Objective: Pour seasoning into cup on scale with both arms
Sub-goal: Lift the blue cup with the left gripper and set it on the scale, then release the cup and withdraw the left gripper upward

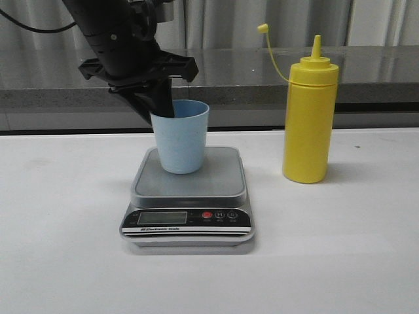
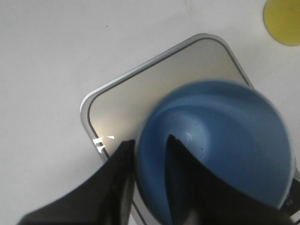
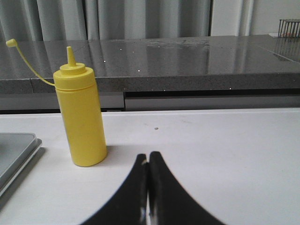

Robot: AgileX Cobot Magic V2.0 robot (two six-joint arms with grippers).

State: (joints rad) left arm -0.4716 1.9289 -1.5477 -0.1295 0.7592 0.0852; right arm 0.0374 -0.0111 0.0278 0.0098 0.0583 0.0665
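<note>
Straddling the cup (image 1: 181, 137) rim, left end effector (image 1: 159, 108); right end effector (image 3: 148, 161) closed, empty

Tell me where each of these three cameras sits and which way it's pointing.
Front view: faces forward over the white table at the scale, blue cup and yellow squeeze bottle; left claw straddles the cup rim.
Left wrist view: looks down into the cup on the scale; one finger inside, one outside.
Right wrist view: low over the table, facing the bottle; closed right claw shows.
All three views share the bottle.
</note>
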